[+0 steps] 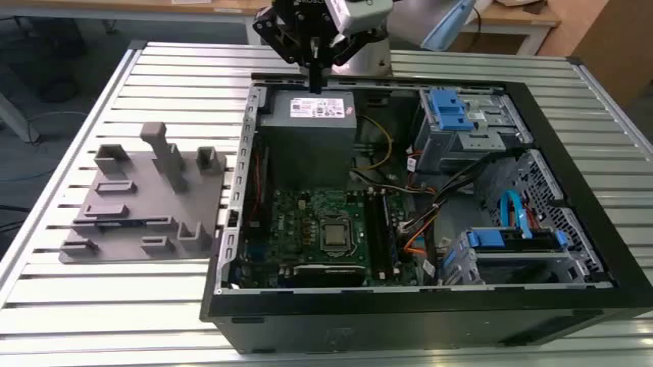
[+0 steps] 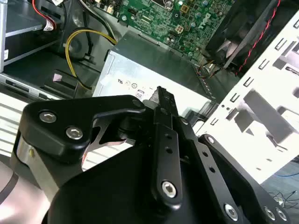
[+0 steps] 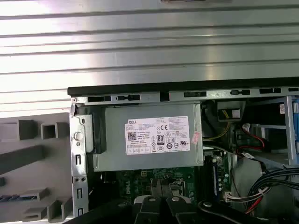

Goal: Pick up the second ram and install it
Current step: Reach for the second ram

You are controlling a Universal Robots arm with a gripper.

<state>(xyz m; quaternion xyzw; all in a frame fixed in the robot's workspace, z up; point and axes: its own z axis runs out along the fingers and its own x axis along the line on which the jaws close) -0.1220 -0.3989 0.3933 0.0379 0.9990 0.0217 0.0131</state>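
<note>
The second ram is a thin dark stick with bluish patches, lying in a slot of the grey fixture on the exterior view's left; in the first wrist view the ram shows at the picture's edge. My gripper hangs high over the far end of the open computer case, above the power supply, well away from the ram. In both wrist views the gripper has its fingers together with nothing between them. The green motherboard with its black slot rails lies below in the case.
The black case fills the middle of the slatted metal table. Inside are blue-tabbed drive cages, cable bundles and yellow wires. The fixture's upright blocks stand between case and ram.
</note>
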